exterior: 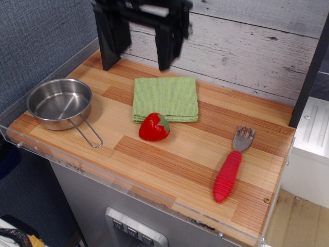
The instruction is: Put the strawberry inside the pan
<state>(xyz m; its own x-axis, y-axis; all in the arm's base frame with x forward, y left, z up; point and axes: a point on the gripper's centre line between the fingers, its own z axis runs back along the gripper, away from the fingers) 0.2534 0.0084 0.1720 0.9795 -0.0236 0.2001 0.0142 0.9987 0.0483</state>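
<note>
The strawberry (153, 127) is glossy red with a green cap and lies on the wooden counter, just in front of the green cloth. At the far left stands the shiny steel pan (59, 103), nothing inside it, its wire handle pointing toward the front. My black gripper (143, 55) hangs high above the counter, roughly over the cloth and the strawberry. It is open, with its fingers (165, 51) wide apart and nothing between them. It is blurred by motion.
A folded green cloth (165, 99) lies mid-counter. A fork with a ribbed red handle (229, 173) lies at the right front. A dark post (106, 46) stands at the back left. A clear plastic lip runs along the front and right edges.
</note>
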